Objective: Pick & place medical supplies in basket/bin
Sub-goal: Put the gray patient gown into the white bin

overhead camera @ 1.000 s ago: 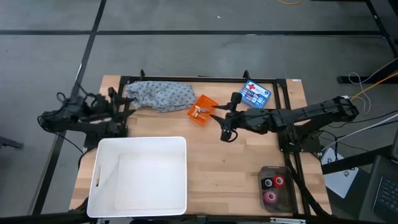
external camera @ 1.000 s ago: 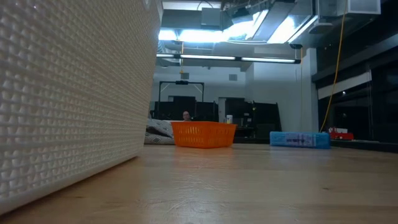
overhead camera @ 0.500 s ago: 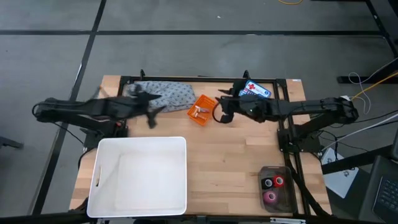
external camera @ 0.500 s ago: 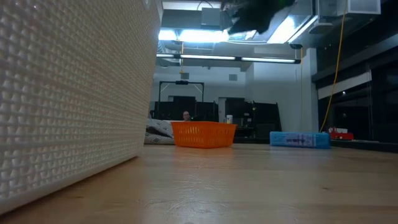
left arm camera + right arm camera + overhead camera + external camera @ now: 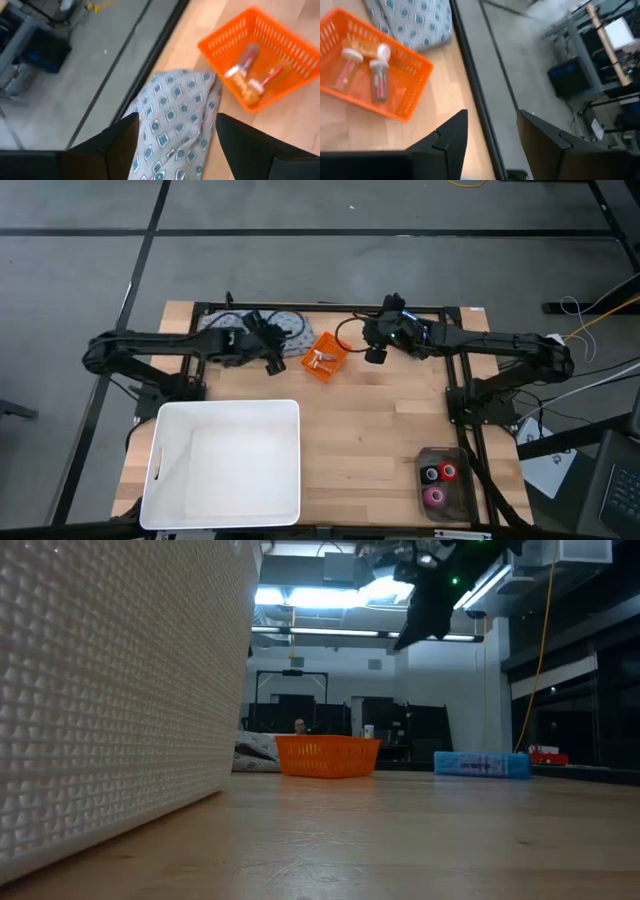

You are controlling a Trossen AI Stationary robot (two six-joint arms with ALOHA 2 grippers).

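Note:
The orange basket (image 5: 325, 357) stands at the far middle of the table and holds small clear-wrapped pieces (image 5: 247, 70). The grey patterned cloth (image 5: 290, 328) lies on the table left of it, partly under my left arm. My left gripper (image 5: 272, 360) is open over the cloth's right end, its fingers astride the cloth (image 5: 175, 120) in the left wrist view; whether they touch it, I cannot tell. My right gripper (image 5: 375, 352) is open, raised above the table just right of the basket (image 5: 370, 70). Red and pink rolls (image 5: 437, 482) sit in a clear container at the near right.
A large white tub (image 5: 225, 460) fills the near left and blocks the left half of the low view. A blue box (image 5: 482, 764) lies at the far right, under my right arm in the high view. A black frame rail (image 5: 320, 307) runs along the far edge.
My left arm has swung out from the table's left edge toward the right, and its gripper now hangs over the cloth's right end. My right gripper has moved from the table's middle toward the far edge, coming up beside the basket. Basket, cloth and tub have stayed put.

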